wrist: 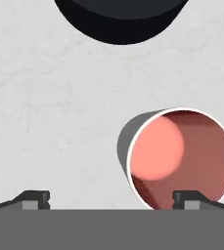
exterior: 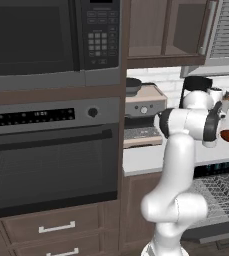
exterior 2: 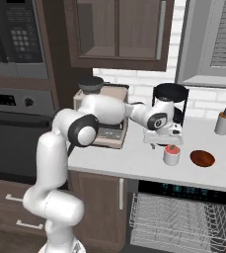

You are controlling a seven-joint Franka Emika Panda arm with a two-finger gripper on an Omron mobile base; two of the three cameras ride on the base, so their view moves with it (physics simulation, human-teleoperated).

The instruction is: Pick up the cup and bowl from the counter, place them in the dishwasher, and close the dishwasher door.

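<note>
Nearest the camera, the dishwasher (exterior 2: pixel 183 217) is standing open under the counter (exterior 2: pixel 124 160), its grey wire rack (exterior 2: pixel 181 220) pulled out. Above it, the white arm is reaching over the counter, and the gripper (wrist: pixel 111 197) is hanging with its fingers spread wide, holding nothing. The cup (exterior 2: pixel 172 155), white outside and red inside, is sitting upright just below the gripper, perhaps slightly off to one side. The reddish-brown bowl (exterior 2: pixel 202 158) is lying just beside the cup. Farther back, a black rack (exterior 2: pixel 170 101) is standing by the wall.
</note>
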